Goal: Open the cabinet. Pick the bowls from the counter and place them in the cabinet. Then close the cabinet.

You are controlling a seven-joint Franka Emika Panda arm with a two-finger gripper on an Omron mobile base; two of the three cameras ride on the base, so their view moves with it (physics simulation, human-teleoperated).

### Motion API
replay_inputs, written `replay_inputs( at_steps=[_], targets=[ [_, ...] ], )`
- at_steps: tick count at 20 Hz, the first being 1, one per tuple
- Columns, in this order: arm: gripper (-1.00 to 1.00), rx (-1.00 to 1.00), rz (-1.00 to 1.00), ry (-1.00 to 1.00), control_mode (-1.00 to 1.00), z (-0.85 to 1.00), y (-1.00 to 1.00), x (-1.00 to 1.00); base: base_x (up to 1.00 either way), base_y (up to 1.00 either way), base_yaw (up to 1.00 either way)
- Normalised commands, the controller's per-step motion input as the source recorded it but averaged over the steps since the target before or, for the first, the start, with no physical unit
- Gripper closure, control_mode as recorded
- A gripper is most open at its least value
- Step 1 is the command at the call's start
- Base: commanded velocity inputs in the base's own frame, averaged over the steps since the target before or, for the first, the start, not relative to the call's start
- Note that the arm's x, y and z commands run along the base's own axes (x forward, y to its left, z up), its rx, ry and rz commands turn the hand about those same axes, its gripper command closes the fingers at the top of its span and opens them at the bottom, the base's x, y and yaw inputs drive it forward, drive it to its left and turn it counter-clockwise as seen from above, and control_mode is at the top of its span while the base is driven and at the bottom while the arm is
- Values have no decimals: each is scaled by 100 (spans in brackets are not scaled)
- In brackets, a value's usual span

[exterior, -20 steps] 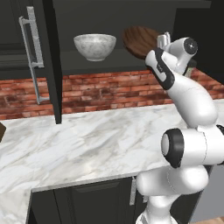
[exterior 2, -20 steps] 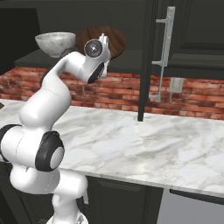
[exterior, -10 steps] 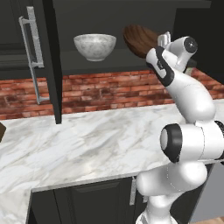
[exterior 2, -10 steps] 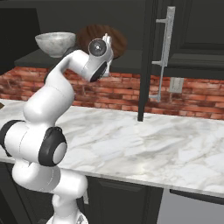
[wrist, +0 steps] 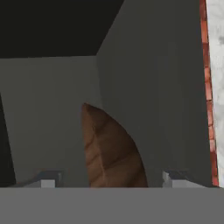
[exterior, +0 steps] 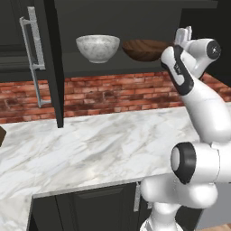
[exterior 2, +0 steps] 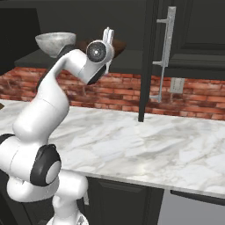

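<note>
Now both bowls sit on the cabinet [exterior: 135, 18] shelf — marble bowl [exterior: 97, 47] left, wooden bowl [exterior: 143, 49] right; the gripper [exterior: 183, 34] stands spread, holding nothing, just beside the wood — rigid, light, best pinched at its rim

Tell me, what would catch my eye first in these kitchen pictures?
Probably the white robot arm reaching up to the open black cabinet, its gripper open beside a brown wooden bowl on the shelf. A speckled marble bowl sits left of it, above the white marble counter.
</note>
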Motion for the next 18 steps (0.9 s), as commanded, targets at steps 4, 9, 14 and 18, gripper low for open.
replay_inputs(
  at_steps=[4,9,14,18],
  targets=[
    [-100,4,-12,-4,-100,45,-11,-99,0,0,0],
    [-100,1,-18,1,-100,65,4,-100,0,0,0],
    [-100,5,-23,3,-100,51,-18,-100,0,0,0],
    [-100,0,-17,-14,-100,1,-28,-100,0,0,0]
  ],
)
